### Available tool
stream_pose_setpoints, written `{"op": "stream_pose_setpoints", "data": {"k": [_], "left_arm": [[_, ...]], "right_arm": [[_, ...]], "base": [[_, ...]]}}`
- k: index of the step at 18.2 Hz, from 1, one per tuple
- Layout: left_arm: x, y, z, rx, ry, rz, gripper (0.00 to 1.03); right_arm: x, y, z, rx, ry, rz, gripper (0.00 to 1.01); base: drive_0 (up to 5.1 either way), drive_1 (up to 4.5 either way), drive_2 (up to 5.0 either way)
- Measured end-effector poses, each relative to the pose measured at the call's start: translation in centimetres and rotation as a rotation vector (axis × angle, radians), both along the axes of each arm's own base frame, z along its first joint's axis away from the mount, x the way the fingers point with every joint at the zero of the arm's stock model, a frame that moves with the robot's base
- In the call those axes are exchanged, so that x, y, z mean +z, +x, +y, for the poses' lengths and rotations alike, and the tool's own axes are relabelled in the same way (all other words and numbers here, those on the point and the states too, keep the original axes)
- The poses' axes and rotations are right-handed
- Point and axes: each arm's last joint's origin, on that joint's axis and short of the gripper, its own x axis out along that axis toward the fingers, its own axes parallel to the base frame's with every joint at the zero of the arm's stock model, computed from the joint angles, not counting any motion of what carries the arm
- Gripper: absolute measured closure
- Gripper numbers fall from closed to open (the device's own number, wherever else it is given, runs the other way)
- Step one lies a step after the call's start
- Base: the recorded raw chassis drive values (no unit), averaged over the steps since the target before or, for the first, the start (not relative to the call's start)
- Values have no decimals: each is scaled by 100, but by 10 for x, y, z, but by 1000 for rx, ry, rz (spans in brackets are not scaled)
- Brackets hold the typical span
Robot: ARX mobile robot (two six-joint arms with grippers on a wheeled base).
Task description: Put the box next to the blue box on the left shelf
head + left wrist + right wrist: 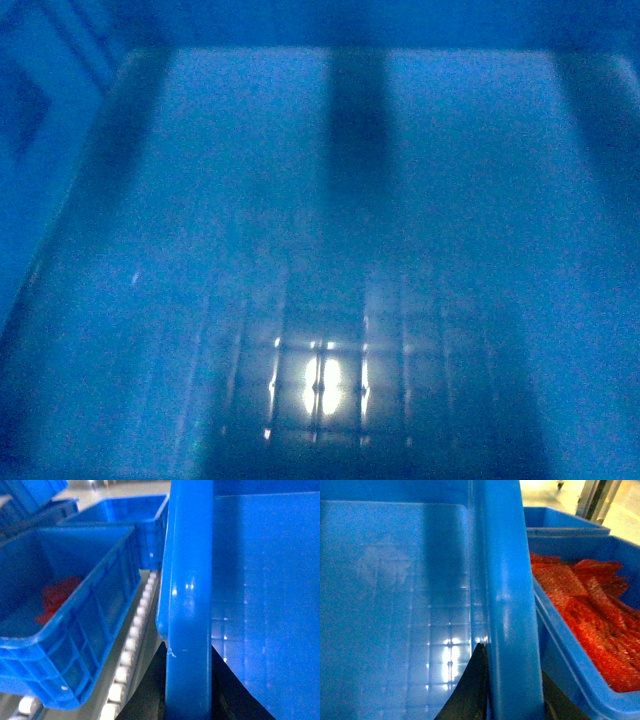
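Closest to me, the box (320, 250) fills the whole head view: I am looking straight down onto its gridded floor, so it hangs right in front of the robot between my two arms. My left gripper (187, 700) is clamped on the box's left rim, one dark finger showing on each side of the thick wall. My right gripper (512, 695) is clamped the same way on the right rim. Both arms are equally near, since each has hold of a side; the box spans across from one hand to the other.

Just beyond the left rim runs a roller track (131, 650), and on it sits a blue crate (65, 625) with something red inside, another crate (130, 530) behind it. Off the right rim lies a crate of red mesh (590, 615), just beside my box.

I judge the free spot lies leftward, along that track; I cannot tell how much room there is.
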Motion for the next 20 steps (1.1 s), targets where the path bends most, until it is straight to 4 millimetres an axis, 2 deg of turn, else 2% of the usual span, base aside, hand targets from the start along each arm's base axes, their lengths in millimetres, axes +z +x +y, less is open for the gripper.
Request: {"op": "stream_pose_setpoints", "data": {"k": [3, 6, 8, 10, 13, 16, 20], "left_arm": [[6, -1, -1, 12, 32, -69, 93], [-5, 14, 4, 9, 48, 57, 93], [-19, 41, 13, -12, 21, 159, 93], [-23, 67, 23, -22, -7, 244, 93], [-28, 89, 29, -18, -48, 334, 94], [-38, 97, 29, -21, -87, 382, 95], [-42, 101, 27, -28, -122, 400, 96]], "right_arm": [[6, -3, -3, -24, 2, -21, 90], [-1, 10, -1, 0, 13, 140, 91], [-10, 40, -2, 30, 64, 269, 91], [-17, 70, -8, 66, 100, 396, 92], [-24, 99, -12, 86, 117, 477, 93], [-35, 107, -13, 82, 107, 514, 93], [-35, 109, -16, 77, 91, 496, 93]], "base": [[0, 0, 0], [0, 0, 0], [0, 0, 0], [0, 0, 0], [0, 0, 0], [0, 0, 0], [0, 0, 0]]}}
